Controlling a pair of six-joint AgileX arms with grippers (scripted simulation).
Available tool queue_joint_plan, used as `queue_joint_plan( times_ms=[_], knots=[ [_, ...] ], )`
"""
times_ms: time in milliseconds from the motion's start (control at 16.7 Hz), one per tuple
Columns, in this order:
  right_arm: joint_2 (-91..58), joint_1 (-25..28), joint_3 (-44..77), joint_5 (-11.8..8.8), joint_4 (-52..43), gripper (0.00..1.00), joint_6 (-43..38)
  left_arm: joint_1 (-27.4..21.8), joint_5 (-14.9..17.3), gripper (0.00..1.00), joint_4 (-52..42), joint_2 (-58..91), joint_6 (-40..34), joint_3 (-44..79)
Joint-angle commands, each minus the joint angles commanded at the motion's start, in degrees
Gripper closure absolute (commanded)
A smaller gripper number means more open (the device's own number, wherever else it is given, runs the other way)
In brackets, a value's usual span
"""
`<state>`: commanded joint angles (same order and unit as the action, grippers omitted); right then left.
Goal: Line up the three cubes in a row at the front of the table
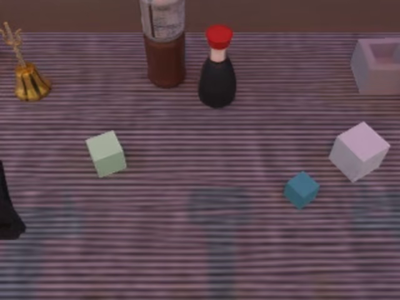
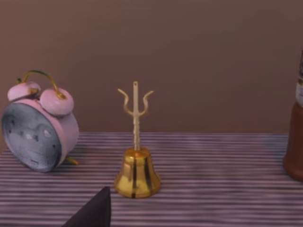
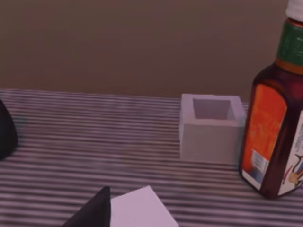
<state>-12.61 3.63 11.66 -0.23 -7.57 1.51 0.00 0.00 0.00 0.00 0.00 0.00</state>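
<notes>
Three cubes lie apart on the striped table (image 1: 206, 250). The pale mint-green cube (image 1: 106, 154) is left of centre. The small teal-blue cube (image 1: 302, 189) sits right of centre, and the larger lilac-white cube (image 1: 359, 150) is just to its right, a little farther back. My left arm (image 1: 7, 215) is a dark shape at the table's left edge, and a dark part of my left gripper (image 2: 97, 213) shows, facing a gold bell (image 2: 136, 175). My right arm is outside the top view. A dark part of my right gripper (image 3: 94, 212) shows beside the lilac-white cube (image 3: 142, 210).
Along the back stand a gold bell (image 1: 28, 78), a brown bottle (image 1: 164, 47), a black bottle with a red cap (image 1: 217, 72) and a hollow lilac block (image 1: 378, 65). A pink alarm clock (image 2: 38, 130) stands left of the bell. Another brown bottle (image 3: 279, 123) flanks the hollow block (image 3: 210, 127).
</notes>
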Motion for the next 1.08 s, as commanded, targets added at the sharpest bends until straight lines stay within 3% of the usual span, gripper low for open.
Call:
queue_joint_plan(
  times_ms=[720, 1080],
  knots=[
    [-70.22, 14.43, 48.39, 0.24, -34.49, 0.00, 6.83, 0.00, 0.00, 0.00, 0.00, 0.00, 0.00, 0.00],
    [-96.06, 20.23, 68.14, 0.26, -47.67, 0.00, 9.52, 0.00, 0.00, 0.00, 0.00, 0.00, 0.00, 0.00]
  ],
)
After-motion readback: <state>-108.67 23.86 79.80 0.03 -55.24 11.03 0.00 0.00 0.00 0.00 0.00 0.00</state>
